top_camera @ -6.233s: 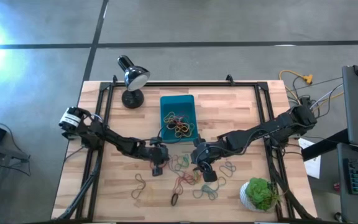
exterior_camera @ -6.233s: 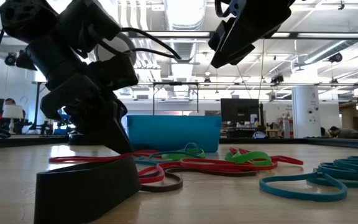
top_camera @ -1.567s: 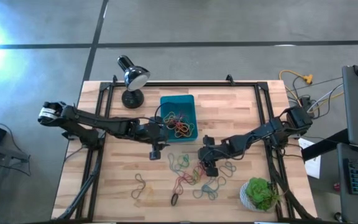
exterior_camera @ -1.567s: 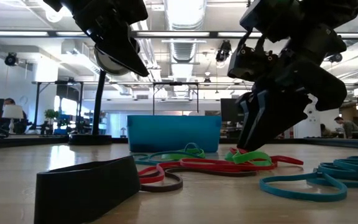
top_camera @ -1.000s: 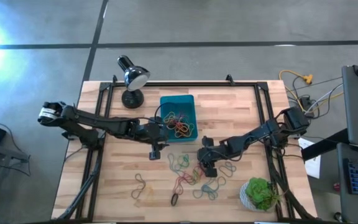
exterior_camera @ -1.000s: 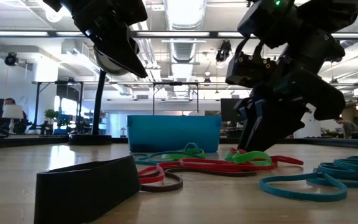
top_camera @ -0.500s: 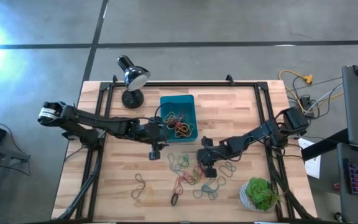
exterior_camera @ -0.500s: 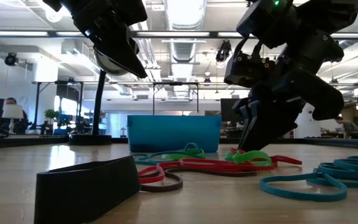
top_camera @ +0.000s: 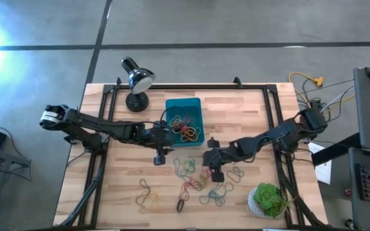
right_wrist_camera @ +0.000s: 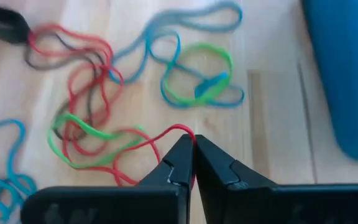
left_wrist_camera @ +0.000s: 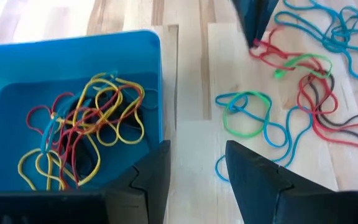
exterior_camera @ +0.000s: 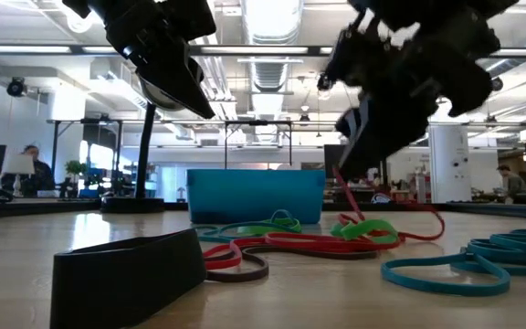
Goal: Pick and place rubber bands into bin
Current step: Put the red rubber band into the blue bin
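Observation:
The teal bin (top_camera: 184, 106) stands at the table's far middle with several rubber bands (left_wrist_camera: 86, 124) lying in it. More rubber bands (top_camera: 194, 178) in red, green, blue and black lie loose on the wood near of it. My right gripper (right_wrist_camera: 191, 144) is over this heap, shut on a red band (right_wrist_camera: 135, 146). My left gripper (left_wrist_camera: 197, 171) hangs open at the bin's near left corner (top_camera: 161, 156), with nothing between its fingers. My right gripper pinches a bend of the red band (right_wrist_camera: 181, 129) between its two fingertips, coming from above and slanting down. That bend is raised off the wood, and a strand (exterior_camera: 345, 196) runs down from it. The band's other end lies on the table among the green and red bands (exterior_camera: 363, 233).
A black desk lamp (top_camera: 135, 80) stands at the far left and a potted green plant (top_camera: 270, 199) at the near right corner. A wide black band (exterior_camera: 126, 274) lies near the front edge, blue bands (exterior_camera: 464, 260) to its right, and pale bands (top_camera: 146, 192) at the near left.
My right gripper has shut on the red band in the heap and risen a little. One bend of the band has come up with it; the band's other end stays on the table.

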